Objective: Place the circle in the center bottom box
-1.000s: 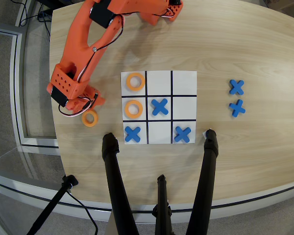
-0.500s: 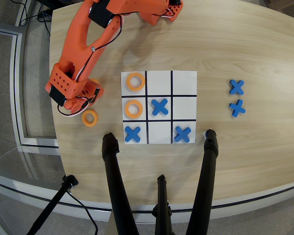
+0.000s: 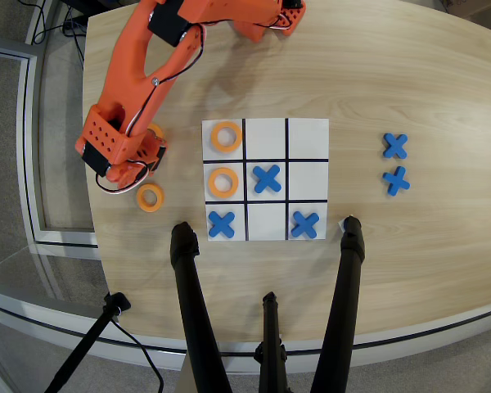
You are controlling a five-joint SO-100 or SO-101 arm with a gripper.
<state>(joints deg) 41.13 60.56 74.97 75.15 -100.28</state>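
Overhead view: a flat orange ring, smooth with a round hole, lies on the pale wood-grain table, left of the white grid sheet and just below the gripper. Another ring shows partly behind the orange plastic arm. The jaws' state cannot be told. The middle cell of the arm-side row is bare. Two rings and three blue crosses occupy other cells.
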